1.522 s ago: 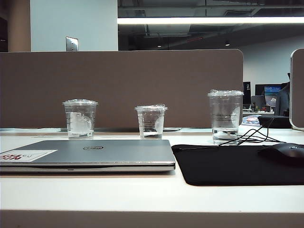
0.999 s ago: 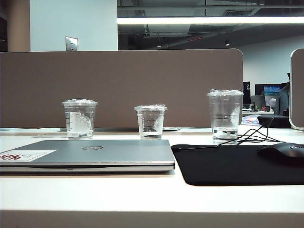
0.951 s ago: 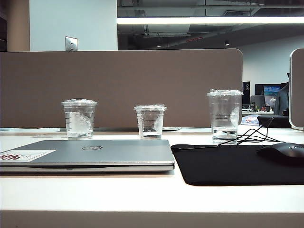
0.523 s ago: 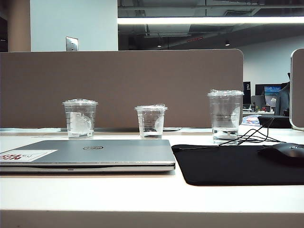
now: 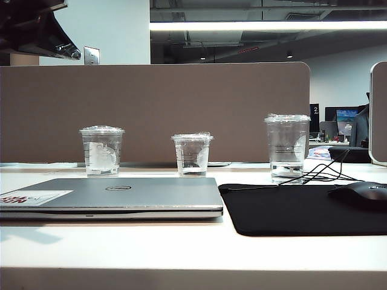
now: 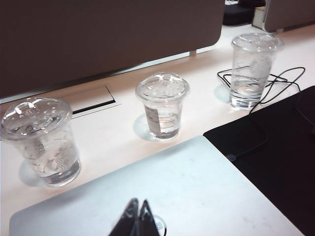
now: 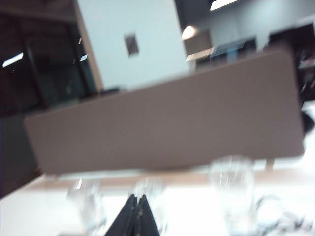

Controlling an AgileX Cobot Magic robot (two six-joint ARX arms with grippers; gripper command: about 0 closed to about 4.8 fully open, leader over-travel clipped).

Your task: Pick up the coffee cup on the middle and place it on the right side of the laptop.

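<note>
The left gripper [image 6: 137, 216] is seen above the closed lid of the laptop [image 5: 121, 194], its two dark fingertips pressed together with nothing between them; in the exterior view a dark part of that arm shows only at the top left corner. The right gripper [image 7: 138, 214] is likewise seen with its tips closed and nothing held, in a blurred picture that faces the brown partition [image 5: 151, 112]; it is not made out in the exterior view.

On the white desk [image 5: 181, 248], the far row is read from the left: a clear cup with a round white logo [image 5: 101, 151], then the coffee cup [image 5: 192, 154] in the middle, shortest of the three, upright and lidded, then a taller clear cup [image 5: 286, 148] on the right. The coffee cup is placed just beyond the far right part of the laptop, apart from it. To the right of the laptop a black mat [image 5: 302, 208] is laid, with a black mouse [image 5: 363, 194] on it and black cables [image 5: 320, 172] looped near the tall cup.
</note>
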